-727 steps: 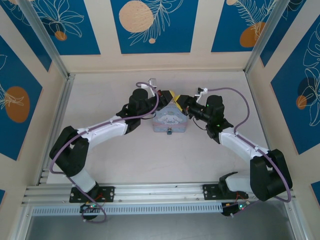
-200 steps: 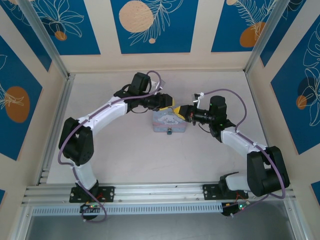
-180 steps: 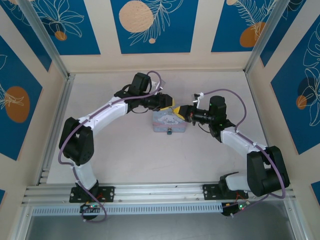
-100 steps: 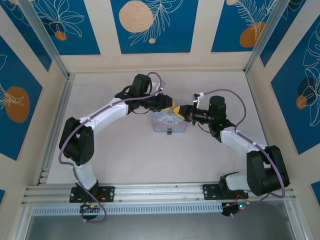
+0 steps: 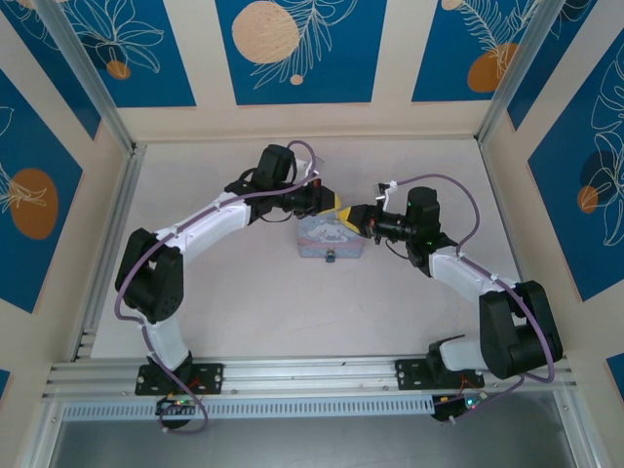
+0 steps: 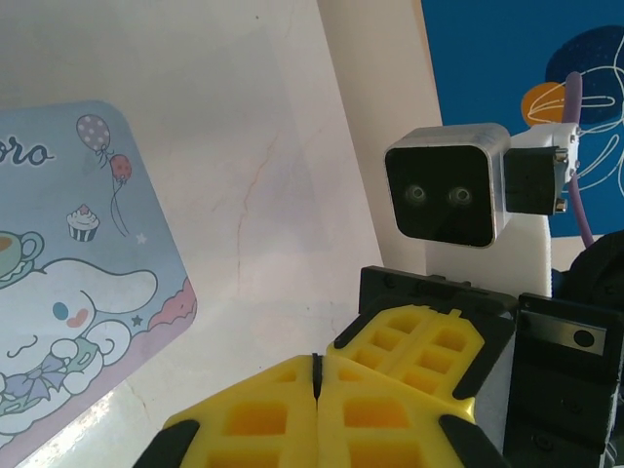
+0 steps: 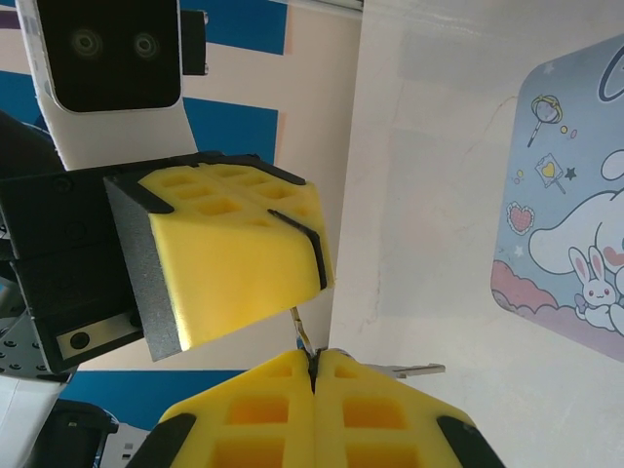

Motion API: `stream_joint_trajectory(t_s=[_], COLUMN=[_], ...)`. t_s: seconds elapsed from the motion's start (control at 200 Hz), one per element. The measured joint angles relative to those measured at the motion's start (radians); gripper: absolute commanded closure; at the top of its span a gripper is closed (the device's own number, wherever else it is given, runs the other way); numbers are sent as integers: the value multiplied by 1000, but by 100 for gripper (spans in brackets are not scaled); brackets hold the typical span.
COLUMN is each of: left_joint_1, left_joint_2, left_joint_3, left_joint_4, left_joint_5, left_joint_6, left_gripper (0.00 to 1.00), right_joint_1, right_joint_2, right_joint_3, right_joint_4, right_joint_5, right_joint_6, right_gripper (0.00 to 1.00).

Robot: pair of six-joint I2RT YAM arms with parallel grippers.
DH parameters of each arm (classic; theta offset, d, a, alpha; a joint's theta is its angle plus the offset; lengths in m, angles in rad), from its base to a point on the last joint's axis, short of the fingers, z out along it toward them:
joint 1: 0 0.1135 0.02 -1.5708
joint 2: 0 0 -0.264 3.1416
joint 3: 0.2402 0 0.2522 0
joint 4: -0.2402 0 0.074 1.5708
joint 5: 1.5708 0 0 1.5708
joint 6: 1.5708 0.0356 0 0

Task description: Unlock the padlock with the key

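The right gripper [image 7: 314, 382] is pressed shut on a thin metal piece, seemingly the key [image 7: 411, 370]. The left gripper [image 6: 315, 375], also closed, hovers just beside it over the tin box [image 5: 330, 237]. The padlock [image 5: 331, 257] sits at the box's near edge, apparently not yet unlocked; inserting and turning the key remain.

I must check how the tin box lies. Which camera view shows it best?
The top external view: most of the tin box shows there, with the padlock at its near edge. The left wrist view gives one corner of its printed lid, the right wrist view another part, cut by the frame.
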Motion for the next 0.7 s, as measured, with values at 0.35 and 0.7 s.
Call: stream_joint_trajectory(t_s=[0.35, 0.7], left_joint_1=[-7, -9], left_joint_2=[-8, -119], left_joint_3=[-21, -163], left_joint_4=[5, 142], left_joint_5=[-35, -228], left_joint_6=[-11, -164], left_gripper=[100, 100], right_joint_1=[-26, -56], right_joint_2=[-27, -137], right_joint_3=[-19, -47], right_joint_4=[8, 30], right_joint_5=[15, 140], right_joint_6=[28, 95], right_gripper=[45, 38])
